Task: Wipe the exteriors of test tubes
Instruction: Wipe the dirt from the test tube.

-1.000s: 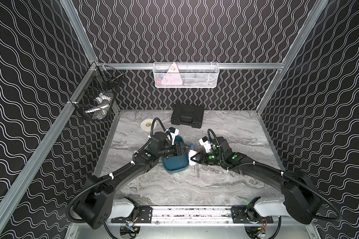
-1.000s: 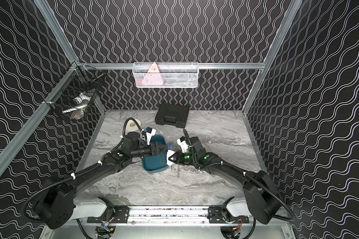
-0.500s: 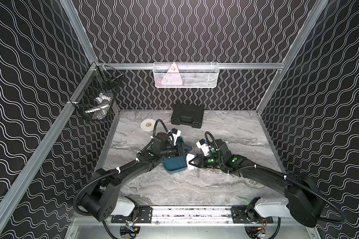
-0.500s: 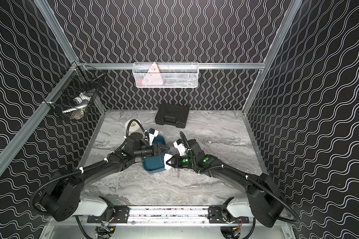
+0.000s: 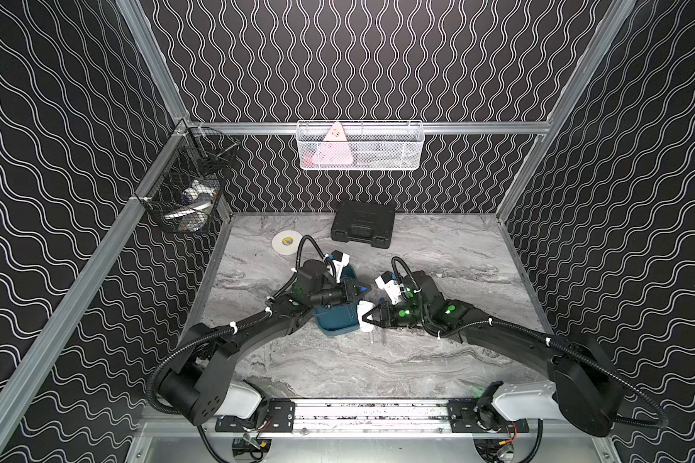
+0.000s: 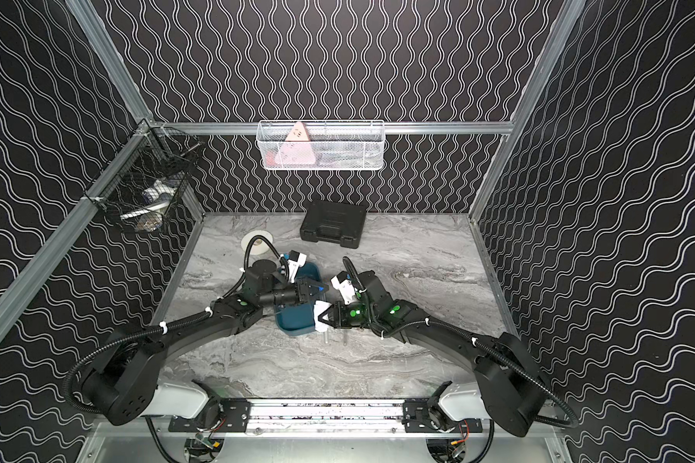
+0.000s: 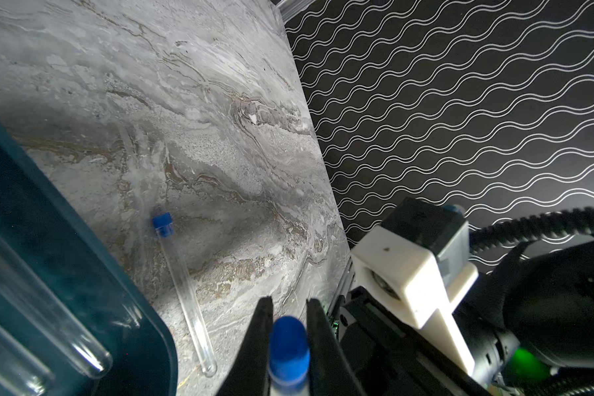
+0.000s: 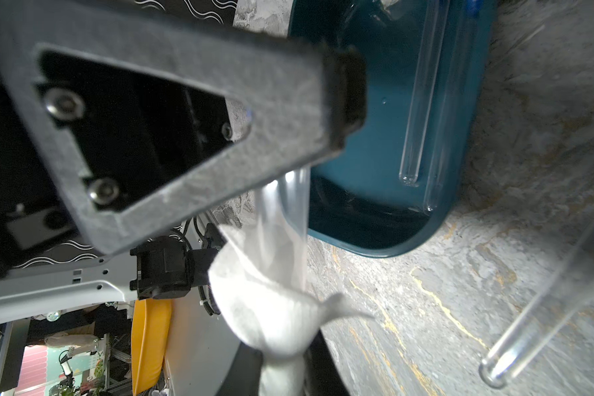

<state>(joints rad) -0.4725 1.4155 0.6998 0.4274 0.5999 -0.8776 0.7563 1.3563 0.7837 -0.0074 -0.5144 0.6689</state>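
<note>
- Left end effector: closed on the held tube at its blue-capped end. The clear length is thus left bare for wiping.
- Right end effector: closed on the tissue, which is bunched around the uncapped part of the held tube. The tissue is judged ready to be drawn along the glass.
- Held tube: carried in the air just right of the tray, between the two end effectors and clear of the bench.
- Tray tubes: two are seen lying side by side in the tray. They are judged to be unwiped stock, though this cannot be confirmed.
- Bench tube: one is laid on the bench just right of the tray's near corner, apart from the stock. It is judged to be finished.
- Step in hand: wiping of the held tube, judged to be near its start.
</note>
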